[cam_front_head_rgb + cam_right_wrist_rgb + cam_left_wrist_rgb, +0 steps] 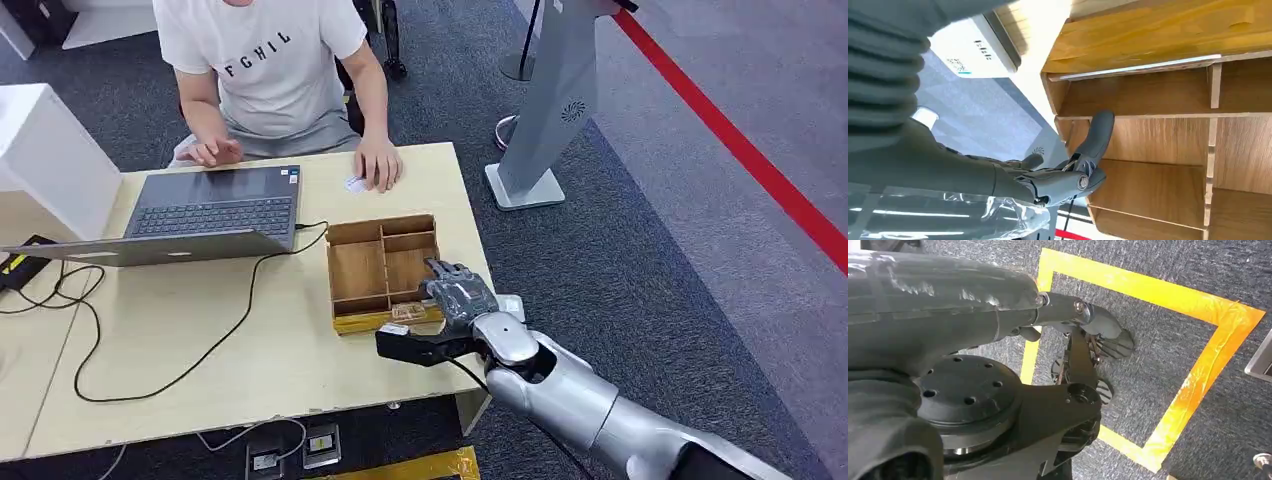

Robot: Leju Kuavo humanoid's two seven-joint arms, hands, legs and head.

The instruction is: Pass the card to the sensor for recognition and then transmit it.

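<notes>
One table (150, 340): carries the wooden box (333, 275), our landmark for everything here.
Wooden box: open-topped, split into compartments, with a narrow slot along its near side.
Right hand (458, 296): over the box's near-right corner, fingers loosely spread, nothing held, thumb (1098, 135) reaching into a compartment.
Left hand (1100, 332): hanging well away from the box; its finger state I cannot tell.
White unit (973, 50): just beside the box's right wall, probably the sensor.
Card (1143, 67): a thin pale edge standing in the box's near slot, likely our card.
Tip: bring the fingertips back to that slot, pinch the exposed edge, lift straight up so it clears the divider.
</notes>
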